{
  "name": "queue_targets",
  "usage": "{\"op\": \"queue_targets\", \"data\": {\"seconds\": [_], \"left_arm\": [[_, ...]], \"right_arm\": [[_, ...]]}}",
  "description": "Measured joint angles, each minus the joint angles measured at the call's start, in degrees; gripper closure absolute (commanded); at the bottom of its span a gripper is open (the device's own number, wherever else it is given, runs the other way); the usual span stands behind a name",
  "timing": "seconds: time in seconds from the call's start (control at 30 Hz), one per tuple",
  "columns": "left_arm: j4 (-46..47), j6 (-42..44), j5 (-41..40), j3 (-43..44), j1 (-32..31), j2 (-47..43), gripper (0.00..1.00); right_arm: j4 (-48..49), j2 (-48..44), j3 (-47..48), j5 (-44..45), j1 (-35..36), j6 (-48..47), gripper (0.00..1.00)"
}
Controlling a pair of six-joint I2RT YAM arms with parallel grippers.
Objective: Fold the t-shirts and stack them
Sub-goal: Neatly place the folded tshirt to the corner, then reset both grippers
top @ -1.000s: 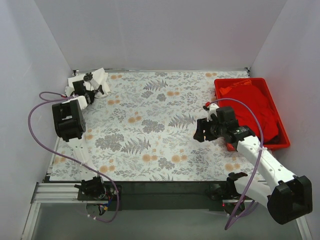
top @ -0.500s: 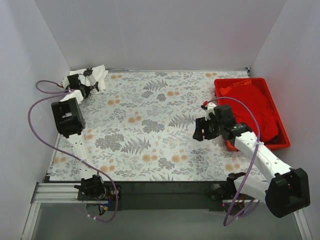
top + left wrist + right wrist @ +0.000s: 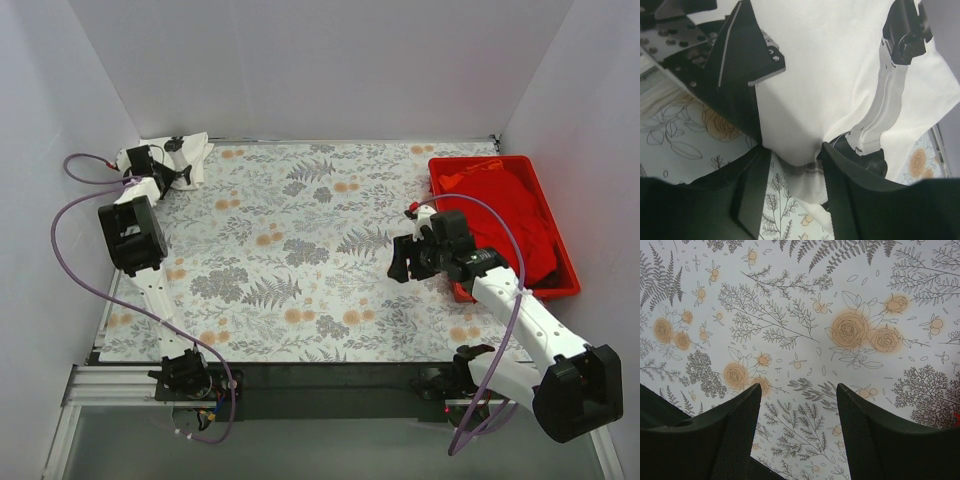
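The white t-shirt lies folded in the table's far left corner. My left gripper is right over it. In the left wrist view its jaws stand apart, with a bulge of the white t-shirt lying between the fingertips and tablecloth showing below it. The red t-shirt lies crumpled in the red tray at the right. Just left of that tray my right gripper hovers open over the bare tablecloth, with nothing between its fingers.
The floral grey tablecloth covers the table. White walls close in the back and both sides, near the white shirt. The left arm's own links and purple cable crowd the far left corner.
The left arm has carried the white t-shirt further into the far left corner and its jaws have parted from shut. The right arm has barely shifted.
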Motion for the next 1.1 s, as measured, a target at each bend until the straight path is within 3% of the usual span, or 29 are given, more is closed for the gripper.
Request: {"op": "queue_targets", "data": {"seconds": [0.2, 0.3, 0.47, 0.67, 0.77, 1.1], "left_arm": [[-0.28, -0.57, -0.11, -10.75, -0.68, -8.79, 0.27], [-2.60, -1.07, -0.72, -17.70, -2.54, -16.33, 0.21], [-7.02, -1.05, -0.83, -27.76, -10.64, -33.73, 0.19], [-11.69, 2.99, -1.18, -35.23, -29.38, -57.31, 0.19], [-16.31, 3.98, -0.94, -37.53, -36.37, -69.31, 0.18], [-32.89, 3.96, -12.17, -42.49, -36.50, -107.62, 0.18]], "right_arm": [[-1.36, -2.80, 1.18, 2.58, 0.00, 0.48, 0.31], [-2.16, -5.11, 2.32, 4.52, 0.00, 0.90, 0.27], [-4.22, -10.05, 4.22, 9.97, 0.00, 2.14, 0.17], [-6.95, -17.51, 6.03, 18.23, -0.04, 2.99, 0.02], [-7.67, -22.38, 6.32, 22.14, -0.07, 3.08, 0.01], [-8.79, -38.14, 5.55, 29.57, -0.09, 1.05, 0.02]]}}
